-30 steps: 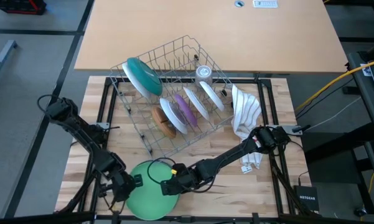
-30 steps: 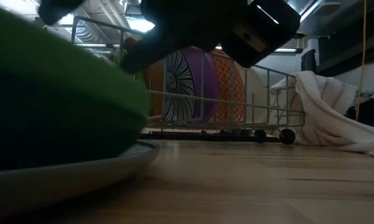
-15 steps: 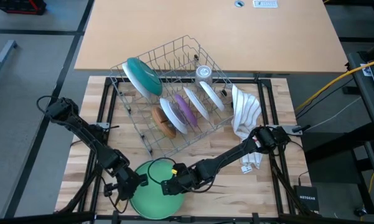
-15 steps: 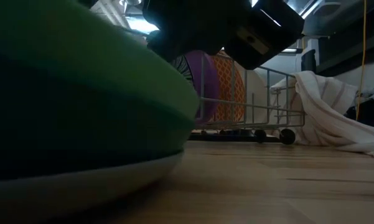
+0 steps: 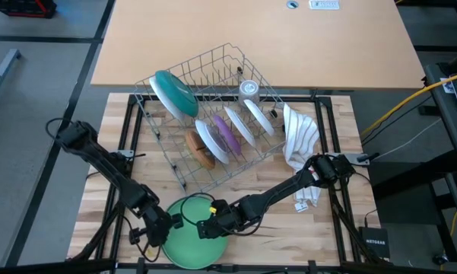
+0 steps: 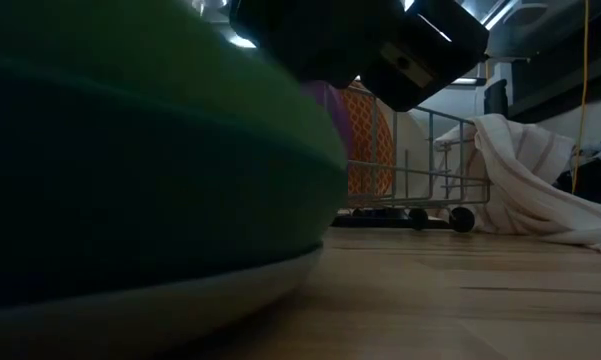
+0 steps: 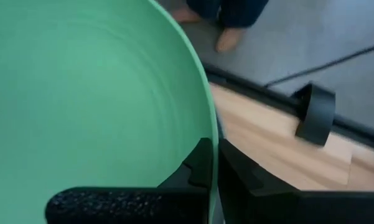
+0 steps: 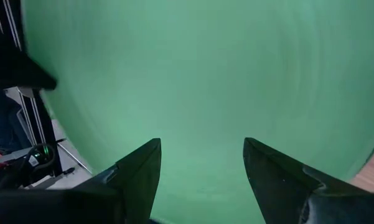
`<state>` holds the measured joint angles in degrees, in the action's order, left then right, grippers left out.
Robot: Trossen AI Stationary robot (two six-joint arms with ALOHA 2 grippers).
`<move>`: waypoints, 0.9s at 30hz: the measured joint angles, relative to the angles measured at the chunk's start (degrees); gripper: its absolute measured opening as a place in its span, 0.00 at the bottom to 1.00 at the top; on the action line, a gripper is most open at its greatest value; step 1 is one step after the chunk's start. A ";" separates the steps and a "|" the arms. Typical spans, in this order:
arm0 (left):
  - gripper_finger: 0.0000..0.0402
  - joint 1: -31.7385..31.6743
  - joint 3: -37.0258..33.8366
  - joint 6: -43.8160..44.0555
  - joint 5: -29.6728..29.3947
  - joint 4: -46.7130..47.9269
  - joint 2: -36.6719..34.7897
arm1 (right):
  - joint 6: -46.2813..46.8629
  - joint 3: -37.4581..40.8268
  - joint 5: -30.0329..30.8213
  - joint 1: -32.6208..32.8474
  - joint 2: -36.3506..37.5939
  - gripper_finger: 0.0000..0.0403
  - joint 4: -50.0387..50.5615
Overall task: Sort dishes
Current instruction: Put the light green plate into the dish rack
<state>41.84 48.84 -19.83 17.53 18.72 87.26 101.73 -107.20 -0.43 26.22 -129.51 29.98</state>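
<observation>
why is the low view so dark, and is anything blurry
Low view: the green plate sits right at the lens, backlit and soft, while the rack and cloth behind stay lit. Right wrist view: the plate fills the picture, smeared. High view: evenly lit.

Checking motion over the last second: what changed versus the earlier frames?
The left gripper slid the green plate it grips by the rim toward the right gripper, whose open fingers hover over the plate. In the low view the plate now hides more of the rack. The rack's dishes and the cloth stayed put.
</observation>
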 joint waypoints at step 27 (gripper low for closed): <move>0.00 -0.49 0.02 7.84 0.28 -1.44 -2.92 | -24.74 -0.04 2.89 4.30 0.00 0.58 -23.35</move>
<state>41.35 48.86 -11.99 17.80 17.28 84.33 76.99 -107.24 2.46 30.52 -129.51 6.63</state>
